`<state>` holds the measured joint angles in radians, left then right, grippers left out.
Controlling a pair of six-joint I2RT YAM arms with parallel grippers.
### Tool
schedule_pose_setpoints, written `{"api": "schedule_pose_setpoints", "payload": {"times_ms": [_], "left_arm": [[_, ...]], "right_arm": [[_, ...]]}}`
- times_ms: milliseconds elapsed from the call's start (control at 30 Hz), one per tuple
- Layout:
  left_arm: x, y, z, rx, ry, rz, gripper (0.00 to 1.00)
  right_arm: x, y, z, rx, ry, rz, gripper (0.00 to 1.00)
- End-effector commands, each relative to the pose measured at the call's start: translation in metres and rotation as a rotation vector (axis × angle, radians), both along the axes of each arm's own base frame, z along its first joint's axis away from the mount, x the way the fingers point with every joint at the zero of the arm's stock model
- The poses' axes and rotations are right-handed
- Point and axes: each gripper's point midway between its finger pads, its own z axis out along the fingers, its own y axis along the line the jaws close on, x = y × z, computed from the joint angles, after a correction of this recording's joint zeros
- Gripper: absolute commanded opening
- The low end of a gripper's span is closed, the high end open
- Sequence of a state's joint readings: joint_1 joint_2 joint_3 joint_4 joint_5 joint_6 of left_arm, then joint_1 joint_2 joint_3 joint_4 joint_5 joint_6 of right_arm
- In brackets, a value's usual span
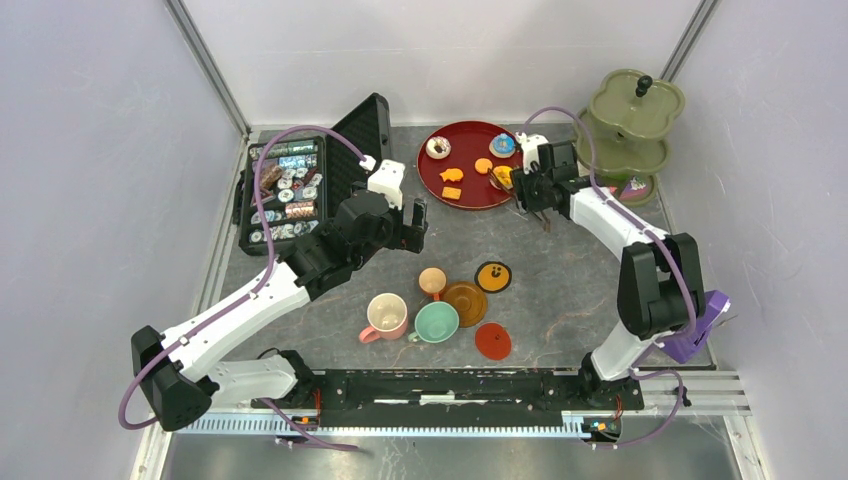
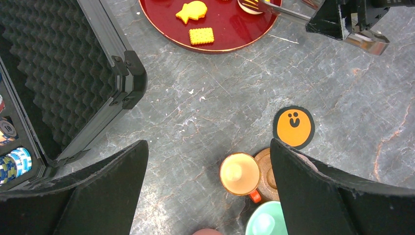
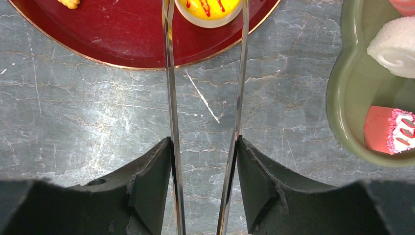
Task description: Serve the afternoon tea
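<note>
Poker chips (image 1: 285, 190) are sitting in the open black case (image 1: 360, 125) at far left, the left gripper (image 2: 208, 149) is hanging wide open near the pink cup (image 1: 386, 316), mint cup (image 1: 436, 322) and orange cup (image 1: 432, 281), and the right gripper (image 3: 203, 147) is clamping the metal tongs (image 3: 169, 98), whose blades are flanking a yellow tart (image 3: 209, 10) on the red tray (image 1: 470, 195) beside the green stand (image 1: 630, 120).

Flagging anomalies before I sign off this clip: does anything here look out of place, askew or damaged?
Nothing spilled or broken. One oddity: the small orange cup sits over the brown saucer's left edge rather than centred, and the pink cup and mint cup have no saucer under them.
</note>
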<state>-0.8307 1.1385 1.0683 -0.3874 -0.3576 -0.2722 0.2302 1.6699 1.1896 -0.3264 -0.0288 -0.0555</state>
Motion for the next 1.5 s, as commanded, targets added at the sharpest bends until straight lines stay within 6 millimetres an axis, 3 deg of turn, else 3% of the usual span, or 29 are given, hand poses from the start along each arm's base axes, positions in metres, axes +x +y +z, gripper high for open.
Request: {"api": "schedule_pose_setpoints", "payload": {"times_ms": [0,600,933,1100,1233,1467], "left_arm": [[0.005,-0.002,0.010,-0.023,-0.033,0.008,1.00],[0.005,-0.001,0.010,-0.026,-0.032,0.008,1.00],[0.005,-0.002,0.009,-0.026,-0.028,0.004,1.00],[0.004,-0.002,0.009,-0.026,-0.028,0.006,1.00],[0.004,-0.002,0.009,-0.026,-0.027,0.007,1.00],[0.005,-0.004,0.008,-0.025,-0.023,0.001,1.00]], "right_arm": [[0.018,0.001,0.016,-0.047,-0.063,-0.008,0.56],[0.016,0.011,0.010,-0.079,-0.047,0.019,0.58],[0.020,0.004,0.004,-0.126,-0.051,0.007,0.60],[0.024,0.010,0.003,-0.106,-0.052,0.010,0.55],[0.022,0.013,0.010,-0.088,-0.063,0.014,0.50],[0.011,0.018,0.054,-0.014,-0.172,0.017,0.39]]}}
